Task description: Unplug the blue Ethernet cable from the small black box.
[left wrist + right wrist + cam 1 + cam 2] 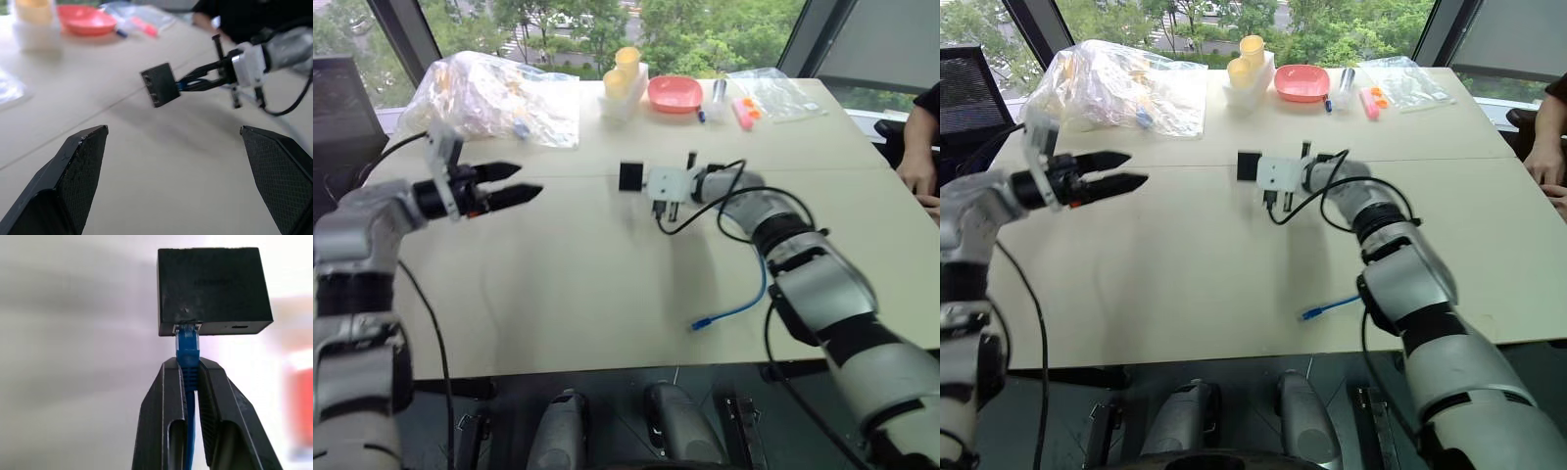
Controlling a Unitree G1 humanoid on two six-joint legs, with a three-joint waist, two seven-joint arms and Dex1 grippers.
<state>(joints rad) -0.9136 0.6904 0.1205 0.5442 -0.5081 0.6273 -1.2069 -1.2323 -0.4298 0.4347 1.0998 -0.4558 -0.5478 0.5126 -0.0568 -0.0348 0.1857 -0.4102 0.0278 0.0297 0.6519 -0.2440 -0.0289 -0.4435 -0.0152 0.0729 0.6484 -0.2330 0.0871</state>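
The small black box (212,289) hangs in the air above the table, between my two grippers. The blue Ethernet cable (188,347) is plugged into a port on the box's side. My right gripper (188,363) is shut on the cable just behind its plug, and the box (631,176) sticks out past its fingertips. The rest of the cable (744,304) drops under my right arm, with its free end lying on the table. My left gripper (529,180) is open and level to the left of the box (160,84), pointing toward it, apart from it.
At the table's far side sit a crumpled clear plastic bag (499,93), yellow cups in a white holder (625,76), a pink bowl (674,94) and a clear bag with small items (773,93). A person's hand (918,171) rests at the right edge.
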